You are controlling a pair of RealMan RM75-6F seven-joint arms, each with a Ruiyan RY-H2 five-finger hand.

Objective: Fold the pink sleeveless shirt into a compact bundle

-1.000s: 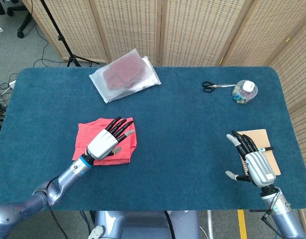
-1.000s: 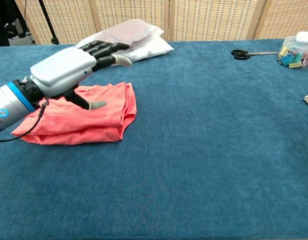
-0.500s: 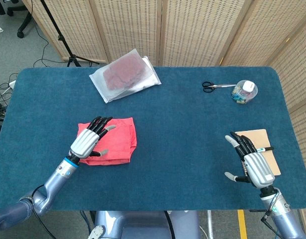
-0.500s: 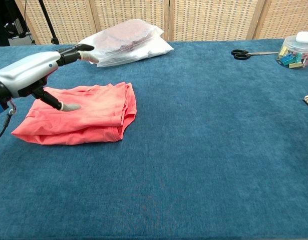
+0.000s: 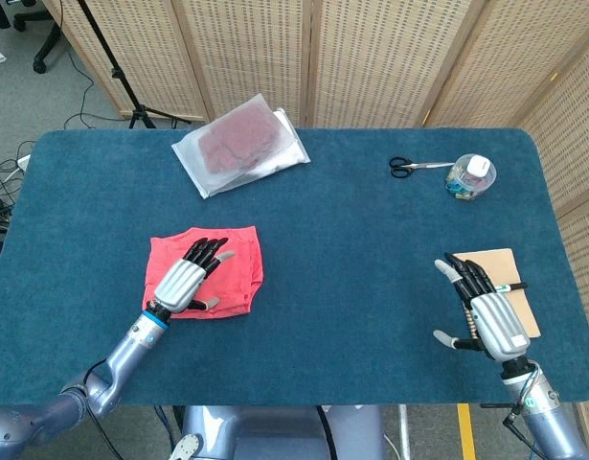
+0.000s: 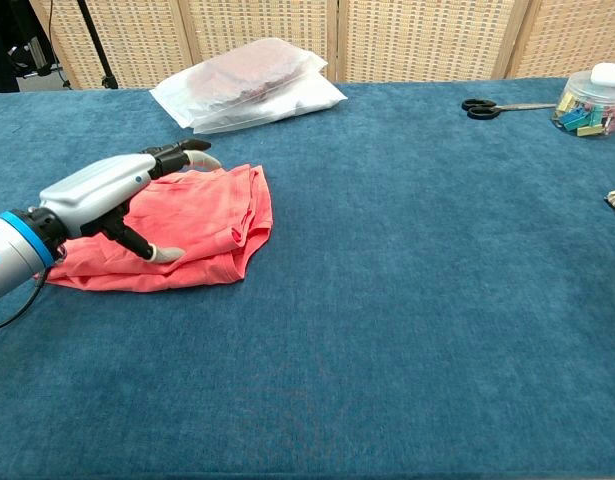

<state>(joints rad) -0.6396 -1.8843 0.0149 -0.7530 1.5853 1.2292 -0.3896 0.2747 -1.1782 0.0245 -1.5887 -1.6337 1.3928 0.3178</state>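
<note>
Matt pink cloth shirt point(image 5: 223, 269) on napped blue table point(image 5: 371, 249).

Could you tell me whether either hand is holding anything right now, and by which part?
Nothing is held. The left hand lies flat over the folded pink shirt, fingers extended; the right hand is open, empty.

Blue-carpeted table point(image 5: 351, 240) carries: folded pink shirt point(image 5: 238, 264) at left-centre, clear bag of dark red fabric point(image 5: 240, 149) near the far edge, black-handled scissors point(image 5: 417, 166) just beside a small clear tub of clips point(image 5: 469, 177) at far right, tan notebook point(image 5: 512, 287) at the right edge.
</note>
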